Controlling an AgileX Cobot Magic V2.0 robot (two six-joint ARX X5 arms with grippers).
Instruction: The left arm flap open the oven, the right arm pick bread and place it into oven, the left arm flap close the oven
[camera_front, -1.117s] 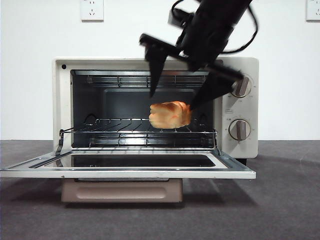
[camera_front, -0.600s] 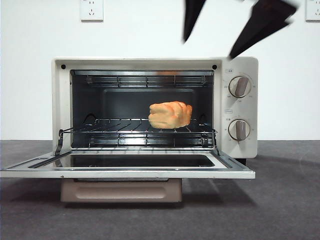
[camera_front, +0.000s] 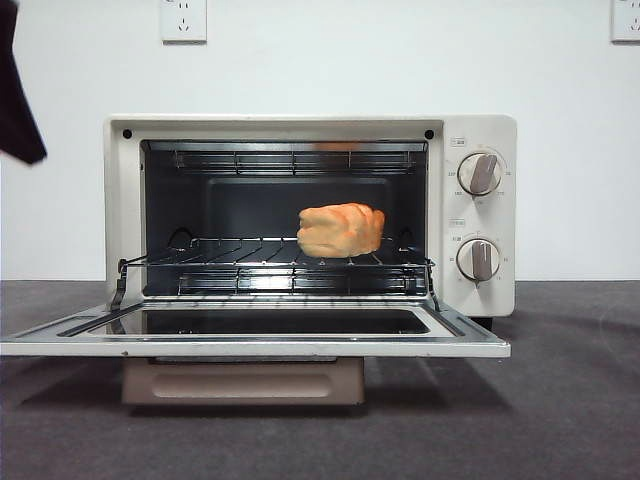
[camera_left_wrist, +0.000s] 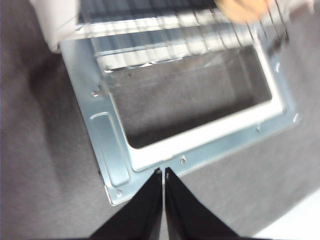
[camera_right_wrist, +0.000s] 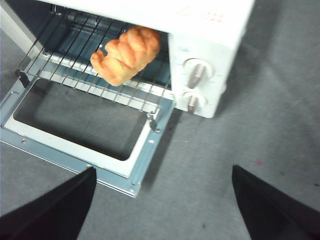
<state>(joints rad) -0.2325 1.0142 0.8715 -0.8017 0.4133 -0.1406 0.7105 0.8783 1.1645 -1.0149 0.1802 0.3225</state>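
The cream-white oven (camera_front: 480, 130) stands with its door (camera_front: 250, 345) folded down flat. The golden-brown bread (camera_front: 340, 230) lies on the wire rack inside, toward the right, with nothing touching it. It also shows in the right wrist view (camera_right_wrist: 127, 52). My right gripper (camera_right_wrist: 162, 170) is open and empty, high above the table in front of the oven's knob side (camera_right_wrist: 195, 75), and out of the front view. My left gripper (camera_left_wrist: 163, 171) is shut and empty, hovering above the front edge of the open door (camera_left_wrist: 200, 145). A black tip (camera_front: 15, 90) shows at the front view's top left.
Dark grey table cloth (camera_front: 560, 400) surrounds the oven. The tan bar handle (camera_front: 240, 382) hangs under the lowered door. A white wall with sockets (camera_front: 183, 18) stands behind.
The open right gripper has let go of the bread, risen and left the front view. The bread stays on the rack. A black tip has come in at the top left.
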